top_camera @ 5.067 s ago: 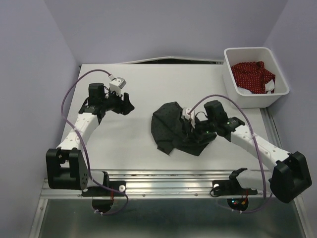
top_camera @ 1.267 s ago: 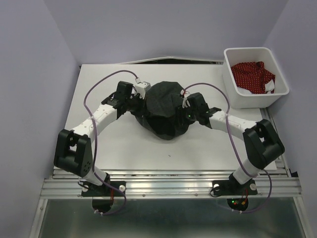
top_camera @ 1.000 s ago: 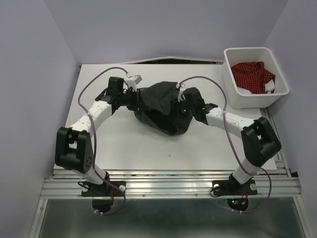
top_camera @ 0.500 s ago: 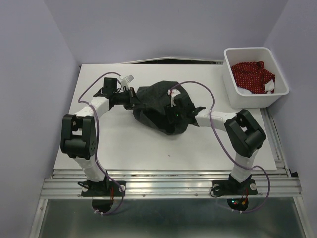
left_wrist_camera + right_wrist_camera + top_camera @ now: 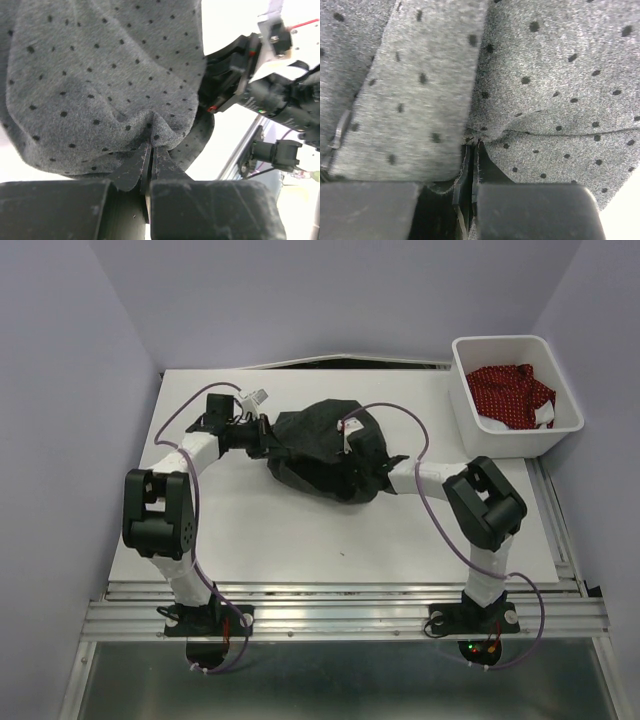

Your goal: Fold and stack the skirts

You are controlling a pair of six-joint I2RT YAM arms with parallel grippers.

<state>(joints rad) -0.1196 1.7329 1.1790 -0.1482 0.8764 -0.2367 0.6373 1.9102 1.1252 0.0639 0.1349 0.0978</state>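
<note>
The dark charcoal skirt (image 5: 315, 452) lies bunched in a mound at the middle back of the table, grey with black dots seen close up (image 5: 100, 75). My left gripper (image 5: 262, 434) is at its left edge, shut on a pinched ridge of the cloth (image 5: 151, 146). My right gripper (image 5: 352, 455) sits on the mound's right side, jaws together on a fold of the same skirt (image 5: 472, 144). The red dotted skirt (image 5: 508, 390) lies in the bin, with a bit of the white skirt (image 5: 545, 416) beside it.
The white plastic bin (image 5: 470, 425) stands at the back right corner of the table (image 5: 250, 530). The right arm's elbow (image 5: 487, 505) is bent near the right edge. In the left wrist view the right arm's wrist (image 5: 260, 90) shows beyond the cloth.
The right gripper has closed on the dark skirt. Both grippers have drifted a little left and back, and the mound has shifted slightly with them.
</note>
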